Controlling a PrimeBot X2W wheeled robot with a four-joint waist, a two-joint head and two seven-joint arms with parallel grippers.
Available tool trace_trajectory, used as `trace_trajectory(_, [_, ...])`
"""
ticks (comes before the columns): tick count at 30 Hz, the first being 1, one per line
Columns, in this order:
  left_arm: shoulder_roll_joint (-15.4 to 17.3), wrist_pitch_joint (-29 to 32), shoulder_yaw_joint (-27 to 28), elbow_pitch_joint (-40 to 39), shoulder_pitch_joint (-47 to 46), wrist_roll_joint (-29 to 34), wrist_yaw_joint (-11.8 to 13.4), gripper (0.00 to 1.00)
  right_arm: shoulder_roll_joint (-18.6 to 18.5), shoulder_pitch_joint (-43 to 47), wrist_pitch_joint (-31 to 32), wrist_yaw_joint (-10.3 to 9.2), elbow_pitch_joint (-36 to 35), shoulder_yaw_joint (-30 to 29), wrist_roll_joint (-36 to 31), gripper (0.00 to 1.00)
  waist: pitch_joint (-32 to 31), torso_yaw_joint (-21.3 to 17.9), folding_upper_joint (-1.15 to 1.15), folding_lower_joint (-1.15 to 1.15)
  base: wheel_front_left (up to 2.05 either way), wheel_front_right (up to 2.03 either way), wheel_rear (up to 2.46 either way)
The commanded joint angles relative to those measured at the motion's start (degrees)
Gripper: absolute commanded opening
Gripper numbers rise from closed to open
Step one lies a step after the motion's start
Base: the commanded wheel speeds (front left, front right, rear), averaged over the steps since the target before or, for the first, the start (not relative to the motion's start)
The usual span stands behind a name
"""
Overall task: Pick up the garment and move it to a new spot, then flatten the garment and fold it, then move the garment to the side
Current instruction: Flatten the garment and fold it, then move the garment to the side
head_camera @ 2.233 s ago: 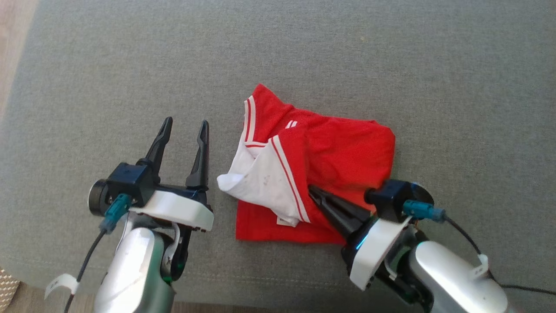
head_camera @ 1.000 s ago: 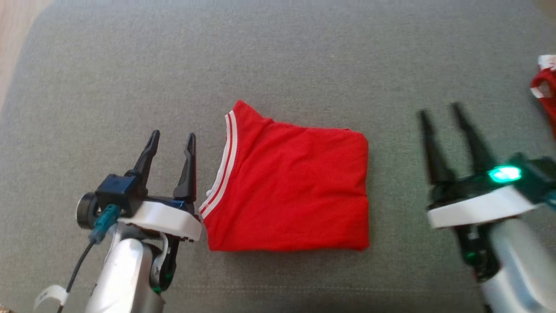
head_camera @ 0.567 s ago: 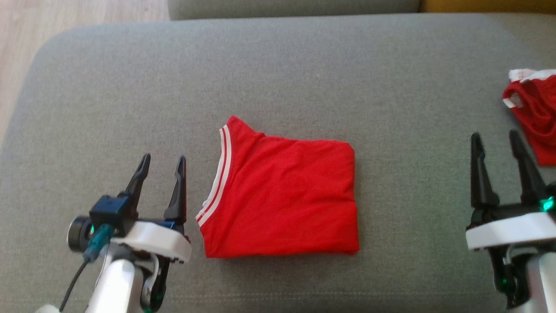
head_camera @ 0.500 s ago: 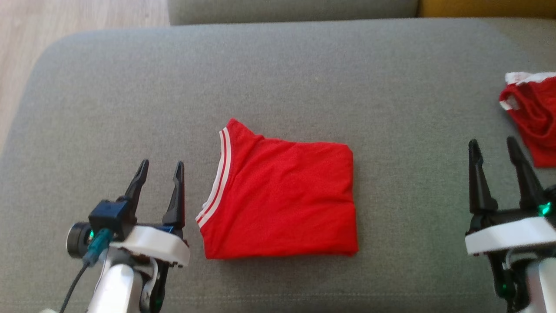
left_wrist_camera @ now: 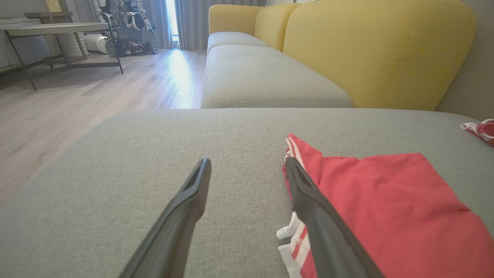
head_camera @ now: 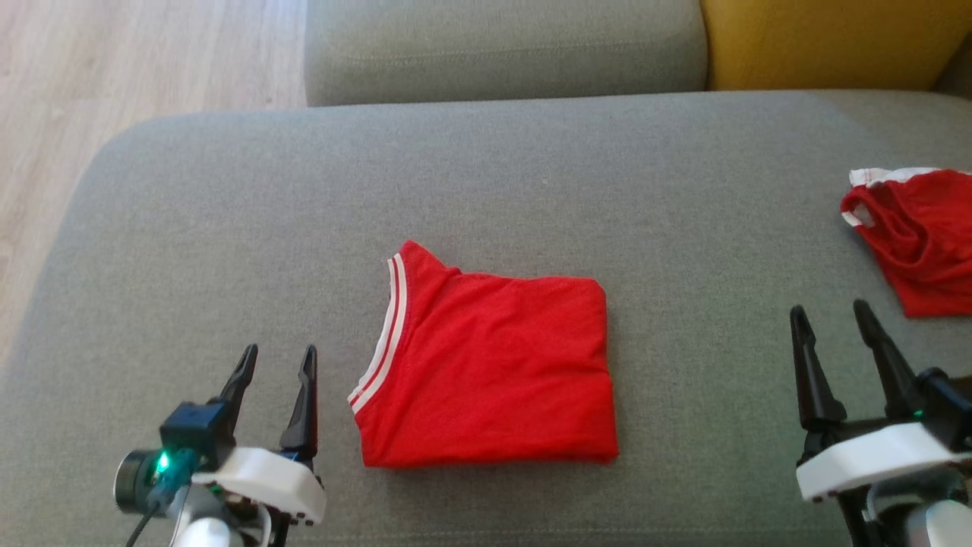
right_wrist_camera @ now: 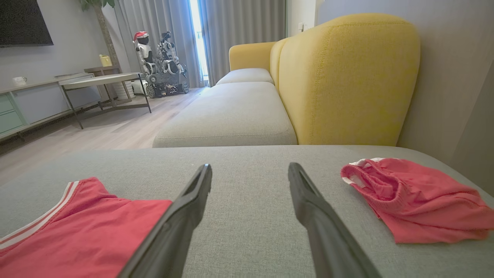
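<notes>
The garment [head_camera: 493, 365], red with white-striped trim, lies folded into a flat rectangle on the grey sofa cushion [head_camera: 228, 228]. My left gripper [head_camera: 279, 352] hovers open just left of its striped edge, nothing between the fingers; in the left wrist view the left gripper [left_wrist_camera: 247, 162] has its right finger over the garment's [left_wrist_camera: 386, 208] trim. My right gripper [head_camera: 828, 309] stands open and empty well to the right of the fold. The right wrist view shows the right gripper [right_wrist_camera: 250, 166] above bare cushion, with the garment [right_wrist_camera: 77, 231] at lower left.
A second, crumpled red garment [head_camera: 919, 235] lies at the cushion's right edge, just beyond the right gripper. Behind are another grey seat [head_camera: 501, 45] and a yellow backrest [head_camera: 820, 42]. Wooden floor [head_camera: 114, 68] drops off to the left.
The right gripper let go of the garment's fold, opened and drew away to the right; the garment now lies flat. The head view has since lifted, bringing the back of the sofa into sight.
</notes>
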Motion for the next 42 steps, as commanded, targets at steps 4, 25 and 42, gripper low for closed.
trace_trajectory(4, [1.29,0.14,1.96,-2.35,-1.08,-0.74,0.49,1.0,-1.01,-0.49,0.71,0.2,-2.64,1.3,-0.66,1.0,-0.66,0.17,0.0,0.0,0.0,0.0,0.0])
trace_trajectory(25, [2.08,0.44,1.66,-3.65,-0.62,-1.59,1.75,1.0,-0.72,-0.37,1.38,0.2,-3.02,1.36,-0.59,1.0,-0.55,0.39,0.0,0.0,0.0,0.0,0.0])
trace_trajectory(42, [2.62,0.27,0.55,-4.83,-3.13,-1.69,1.85,1.0,-0.62,-1.16,1.45,0.2,-2.51,0.48,-0.69,1.0,2.6,2.53,0.0,0.0,0.0,0.0,0.0])
